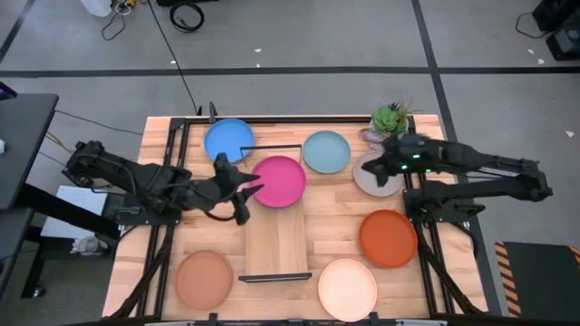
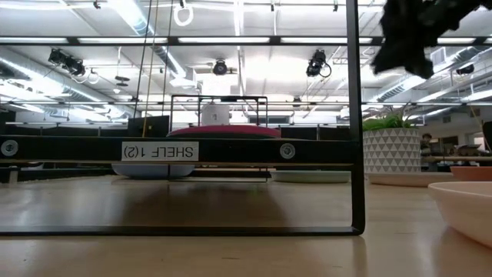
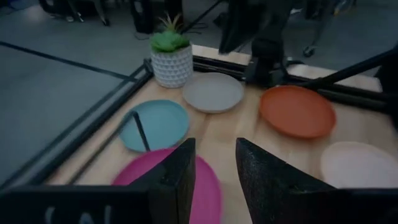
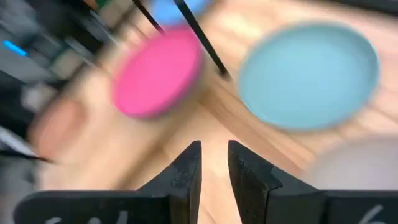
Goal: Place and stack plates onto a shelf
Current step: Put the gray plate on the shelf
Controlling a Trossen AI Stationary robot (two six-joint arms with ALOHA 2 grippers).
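A magenta plate (image 1: 281,181) (image 3: 208,186) lies flat on the far end of the light-wood shelf (image 1: 276,243), whose black wire frames stand at its ends. In the low view the magenta plate (image 2: 224,131) sits on top of the labelled shelf (image 2: 231,150). My left gripper (image 1: 249,192) (image 3: 216,155) is open at the plate's left rim, and I see no touch. My right gripper (image 1: 373,167) (image 4: 214,152) hovers over the grey-beige plate (image 1: 362,179) (image 3: 212,92), its fingers a narrow gap apart. The bright blue (image 1: 228,140), light blue (image 1: 326,151), orange (image 1: 388,237), cream (image 1: 347,288) and terracotta (image 1: 204,278) plates lie on the table.
A small plant in a white pot (image 1: 391,119) (image 3: 169,59) stands at the far right corner, close to the grey-beige plate. The arms' black base frames run along the table's left and right sides. Bare plank shows on the shelf's near half.
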